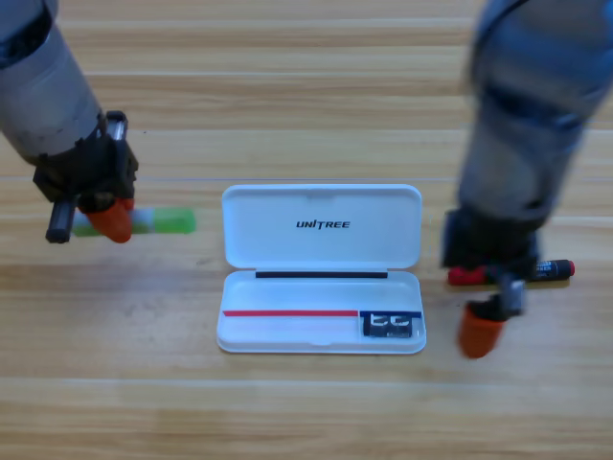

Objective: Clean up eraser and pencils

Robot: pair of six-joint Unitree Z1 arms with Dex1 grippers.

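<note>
The eraser, a small black block with white marks, lies in the right end of the open white case's tray. My right gripper hangs open just right of the case, with nothing in it. Behind it lies the black marker pencil, with its red cap end partly hidden by the arm. At the far left my left gripper is shut on the green pencil, whose right half sticks out toward the case.
The case lid lies flat behind the tray, marked UNITREE. Both arms come in from the top corners. Bare wooden table runs along the front.
</note>
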